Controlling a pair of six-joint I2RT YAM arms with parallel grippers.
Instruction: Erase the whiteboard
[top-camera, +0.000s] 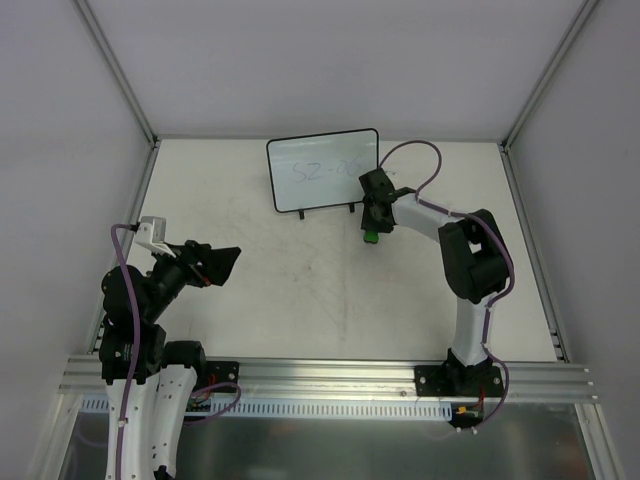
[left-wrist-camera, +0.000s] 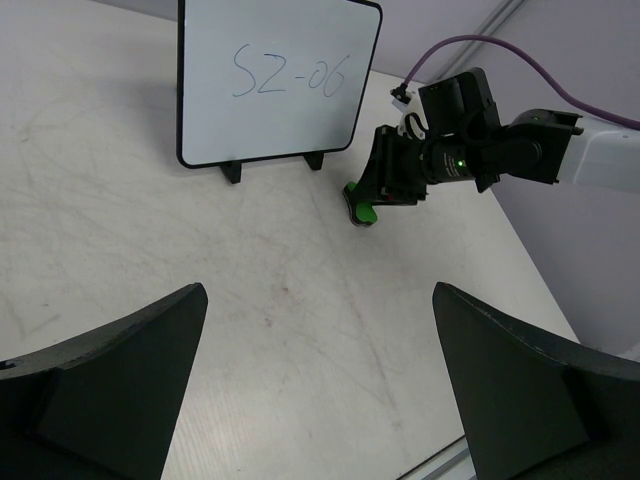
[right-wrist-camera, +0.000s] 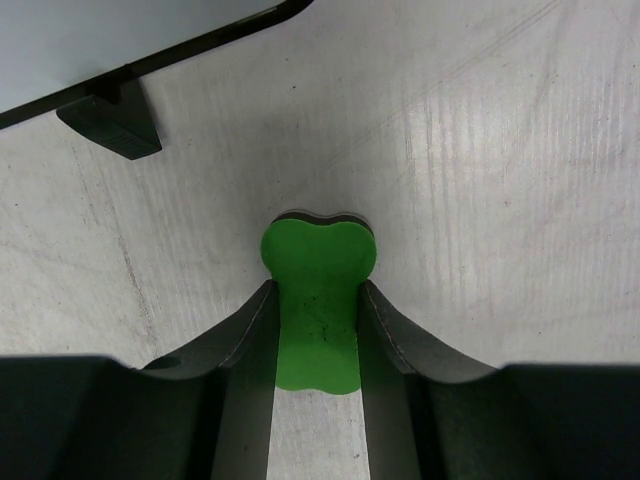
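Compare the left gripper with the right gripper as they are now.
The left gripper has its jaws wide open and empty; the right gripper has them shut on the green eraser. The left sits far from the whiteboard; the right is close beside it. Both are black.

The whiteboard (top-camera: 322, 170) is a small white rectangle in a thin black frame with rounded corners. It stands upright on two small black feet (left-wrist-camera: 232, 172) at the far side of the counter (top-camera: 300, 290), about midway across, its face turned toward the near edge. In the overhead view it sits slightly askew, its left end nearer than its right. Thin dark writing (left-wrist-camera: 288, 75) reading "SZ-06" runs across the upper middle of the face. The right wrist view catches only its bottom edge and one foot.
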